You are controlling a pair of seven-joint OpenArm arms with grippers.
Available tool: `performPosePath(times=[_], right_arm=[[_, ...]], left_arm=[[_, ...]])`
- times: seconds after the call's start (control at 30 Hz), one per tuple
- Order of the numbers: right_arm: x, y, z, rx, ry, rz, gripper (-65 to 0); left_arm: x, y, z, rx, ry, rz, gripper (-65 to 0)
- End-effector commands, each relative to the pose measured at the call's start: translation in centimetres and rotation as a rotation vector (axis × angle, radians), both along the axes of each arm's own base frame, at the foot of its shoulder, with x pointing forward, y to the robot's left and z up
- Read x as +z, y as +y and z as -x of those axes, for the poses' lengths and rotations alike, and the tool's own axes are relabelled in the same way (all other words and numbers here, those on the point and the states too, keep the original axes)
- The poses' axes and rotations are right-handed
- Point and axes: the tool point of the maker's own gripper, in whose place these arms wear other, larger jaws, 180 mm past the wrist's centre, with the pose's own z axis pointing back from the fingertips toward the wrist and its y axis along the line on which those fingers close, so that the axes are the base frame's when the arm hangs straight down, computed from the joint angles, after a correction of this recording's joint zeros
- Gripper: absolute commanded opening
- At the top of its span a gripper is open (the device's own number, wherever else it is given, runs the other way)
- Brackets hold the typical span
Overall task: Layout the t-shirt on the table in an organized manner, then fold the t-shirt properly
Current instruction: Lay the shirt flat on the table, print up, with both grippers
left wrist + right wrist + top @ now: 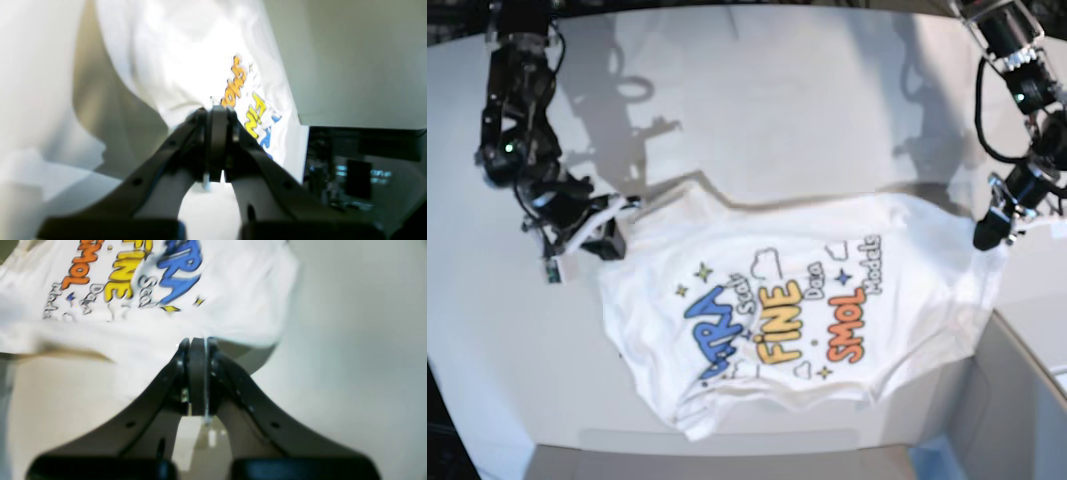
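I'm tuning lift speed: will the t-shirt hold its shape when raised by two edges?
Probably not. The t-shirt sags and wrinkles between the right gripper and left gripper, so it looks floppy and light, and likely drapes.

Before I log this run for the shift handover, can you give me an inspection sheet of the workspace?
Surface: the table is white and smooth, with a curved far edge.
Job's things: the t-shirt lies print side up, stretched between both arms, its lower hem rumpled near the front edge.
Clutter: nothing seen.
Grippers: the right gripper is shut on one end of the shirt; the left gripper is shut on the other end.
Cables: black cables run along the left arm.
Surroundings: a grey box sits at the near corner; dark equipment shows in the left wrist view.
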Motion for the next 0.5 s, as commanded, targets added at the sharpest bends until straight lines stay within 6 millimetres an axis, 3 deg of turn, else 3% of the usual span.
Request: performPosePath(times=[0.0,0.2,0.3,0.47], right_arm=[[0.9,0.3,0.2,0.006,-0.038,-0.014,-65.0],[-1.9,1.9,5.4,0.027,0.061,-0.045,-65.0],[-4.0,1.8,7.9,0.022,0.141,-0.043,-65.0],[-6.2,-0.9,10.9,-0.115,0.242,-0.063,-65.0]], left_arm=[[1.7,0.6,-0.2,0.000,-0.038,0.002,-65.0],[-1.4,0.6,3.1,-0.002,0.065,0.001,-65.0],[-1.8,0.7,5.2,-0.003,0.098,-0.028,-65.0],[-2.7,4.0,10.0,0.122,0.150,-0.038,-65.0]])
